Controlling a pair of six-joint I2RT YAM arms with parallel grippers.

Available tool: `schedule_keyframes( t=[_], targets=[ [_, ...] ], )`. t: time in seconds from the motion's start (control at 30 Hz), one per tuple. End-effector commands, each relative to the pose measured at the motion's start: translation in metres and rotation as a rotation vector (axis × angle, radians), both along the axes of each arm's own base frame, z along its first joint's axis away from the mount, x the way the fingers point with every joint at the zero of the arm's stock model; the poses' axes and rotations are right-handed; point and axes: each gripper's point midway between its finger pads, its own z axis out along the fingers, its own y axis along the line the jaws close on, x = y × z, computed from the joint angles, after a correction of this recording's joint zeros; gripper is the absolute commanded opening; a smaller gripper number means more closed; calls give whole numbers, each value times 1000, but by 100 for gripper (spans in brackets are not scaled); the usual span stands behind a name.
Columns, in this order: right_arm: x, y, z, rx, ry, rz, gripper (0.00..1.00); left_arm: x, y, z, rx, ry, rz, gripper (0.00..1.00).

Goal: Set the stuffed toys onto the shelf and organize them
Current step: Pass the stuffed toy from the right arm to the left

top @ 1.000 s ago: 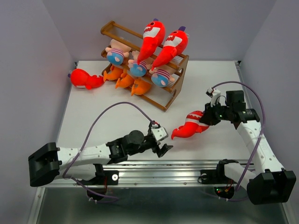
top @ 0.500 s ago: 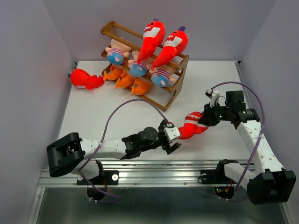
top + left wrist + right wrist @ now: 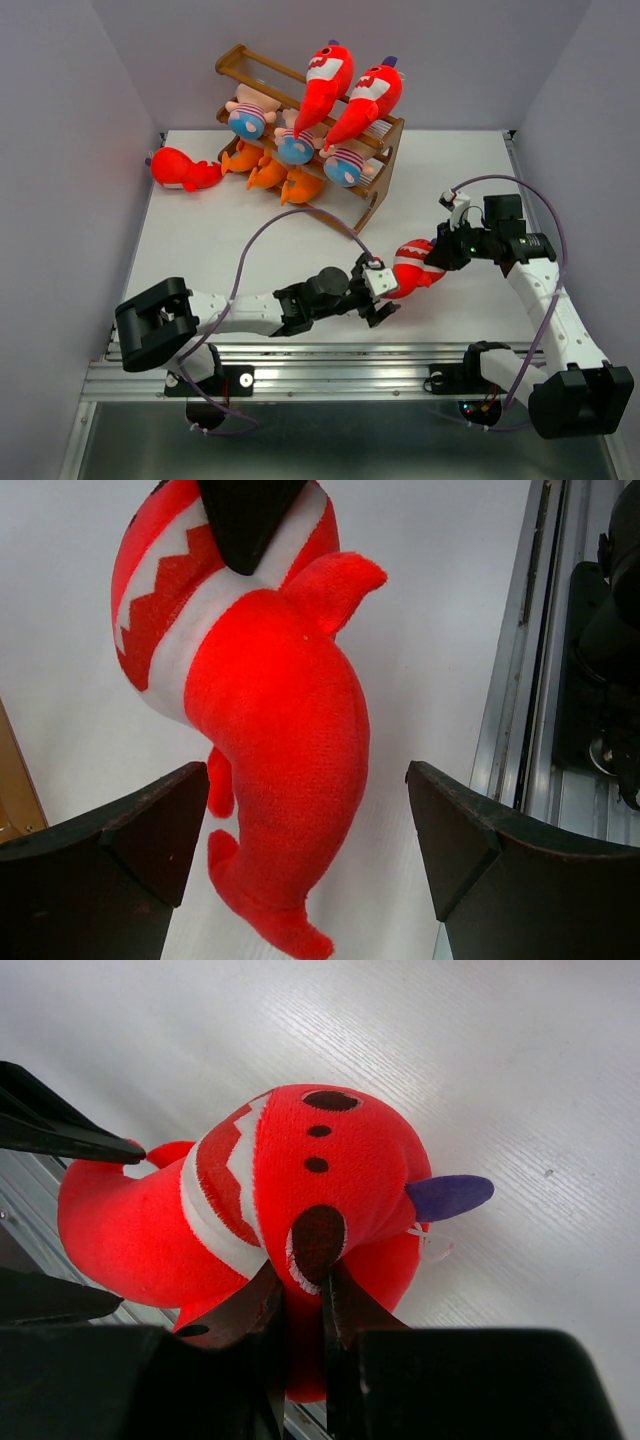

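A red toothy shark (image 3: 412, 270) hangs from my right gripper (image 3: 438, 258), which is shut on its head, seen close in the right wrist view (image 3: 305, 1290) on the shark (image 3: 330, 1160). My left gripper (image 3: 384, 297) is open, with its fingers on either side of the shark's tail end; in the left wrist view (image 3: 305, 780) the shark (image 3: 270, 720) hangs between them without touching either. The brown wooden shelf (image 3: 373, 212) stands at the back. It holds two red sharks (image 3: 326, 80), three striped dolls (image 3: 293, 148) and orange fish (image 3: 270, 172).
Another red shark (image 3: 180, 168) lies on the table left of the shelf. The metal base rail (image 3: 330, 362) runs along the near edge, also in the left wrist view (image 3: 512, 720). Purple cables loop over both arms. Walls close in left and right.
My left arm has swung right, from open table to the hanging shark, so its open fingers now flank the tail. The right gripper has kept hold, and the shark has hardly moved.
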Motion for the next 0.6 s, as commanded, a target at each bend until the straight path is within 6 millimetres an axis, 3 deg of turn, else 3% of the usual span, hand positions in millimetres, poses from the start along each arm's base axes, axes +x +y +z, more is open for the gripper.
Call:
schedule_keyframes(
  t=[0.0, 0.13, 0.33, 0.47, 0.5, 0.57],
  targets=[
    [7, 3, 20, 12, -91, 12, 1, 2, -21, 39, -113, -10, -10, 91],
    [8, 1, 18, -1, -102, 4, 1, 3, -30, 44, -128, 42, 0, 91],
    [7, 0, 17, -9, -117, 1, 1, 8, -39, 33, -95, 89, 26, 85],
    [7, 0, 16, -9, -118, 3, 1, 8, -44, 21, -53, 120, 28, 60],
    [6, 0, 16, -8, -119, 5, 1, 8, -46, 16, -34, 129, 25, 47],
    [6, 0, 17, -7, -124, 6, 1, 9, -49, 17, -28, 130, 25, 32]
  ],
)
